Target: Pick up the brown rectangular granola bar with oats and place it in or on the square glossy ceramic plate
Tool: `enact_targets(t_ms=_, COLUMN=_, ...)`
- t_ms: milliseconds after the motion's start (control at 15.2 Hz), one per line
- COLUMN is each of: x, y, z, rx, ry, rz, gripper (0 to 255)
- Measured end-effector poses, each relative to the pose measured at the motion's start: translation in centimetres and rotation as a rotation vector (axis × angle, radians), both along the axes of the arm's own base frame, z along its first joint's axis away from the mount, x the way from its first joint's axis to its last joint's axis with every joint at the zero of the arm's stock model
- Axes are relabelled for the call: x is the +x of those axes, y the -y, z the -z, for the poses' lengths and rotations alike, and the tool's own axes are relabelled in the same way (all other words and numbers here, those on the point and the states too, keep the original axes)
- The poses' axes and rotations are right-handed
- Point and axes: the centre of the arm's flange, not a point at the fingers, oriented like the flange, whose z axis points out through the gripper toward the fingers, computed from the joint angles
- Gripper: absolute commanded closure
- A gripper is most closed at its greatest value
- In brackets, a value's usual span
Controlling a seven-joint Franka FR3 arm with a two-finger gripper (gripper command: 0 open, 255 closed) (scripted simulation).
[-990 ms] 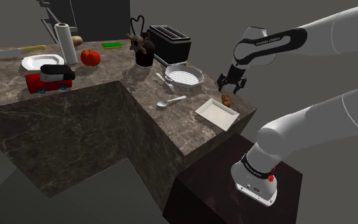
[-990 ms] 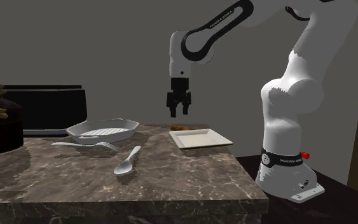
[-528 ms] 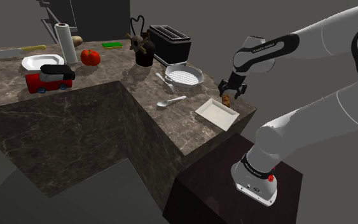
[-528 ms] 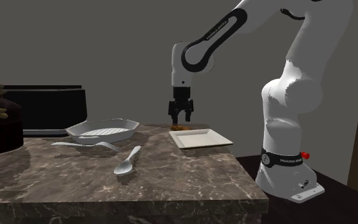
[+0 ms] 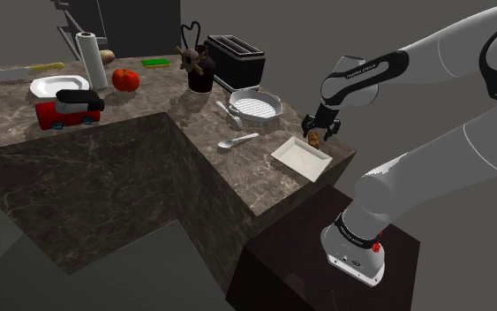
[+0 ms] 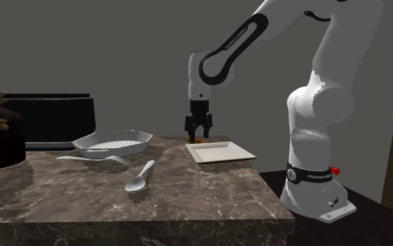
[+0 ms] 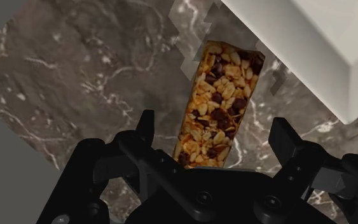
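Note:
The granola bar point(image 7: 219, 102), brown with oats and dark bits, lies flat on the marble counter against the plate's far edge. In the shoulder view the bar point(image 5: 312, 140) peeks out just under the hand. The square white plate point(image 5: 301, 157) point(image 6: 219, 151) point(image 7: 317, 44) sits near the counter's corner. My gripper point(image 5: 315, 134) point(image 6: 198, 133) point(image 7: 215, 137) is low over the bar and open. One finger point(image 7: 147, 127) stands on each side of the bar's near end, apart from it.
A white ribbed dish point(image 5: 255, 106), a fork and a spoon point(image 5: 237, 140) lie toward the shoulder view's left of the plate. Behind them stand a dark toaster point(image 5: 235, 57) and a dark jar point(image 5: 199, 71). The counter's edge point(image 5: 343, 163) runs close beside the plate.
The gripper has come down from well above the counter to the granola bar beside the plate. Its fingers stayed open. The bar and plate have not moved.

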Motion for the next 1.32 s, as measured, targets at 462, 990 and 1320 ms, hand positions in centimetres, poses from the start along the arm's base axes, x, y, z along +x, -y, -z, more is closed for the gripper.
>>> enact_targets(t_ms=462, x=0.0, y=0.0, z=0.0, rx=0.0, ry=0.0, rz=0.0, gripper=255)
enact_targets(t_ms=990, x=0.1, y=0.0, z=-1.1, rx=0.0, ry=0.0, rz=0.0, gripper=255)
enact_targets(t_ms=1320, x=0.0, y=0.1, z=-3.7, rx=0.0, ry=0.001, rz=0.0, gripper=255)
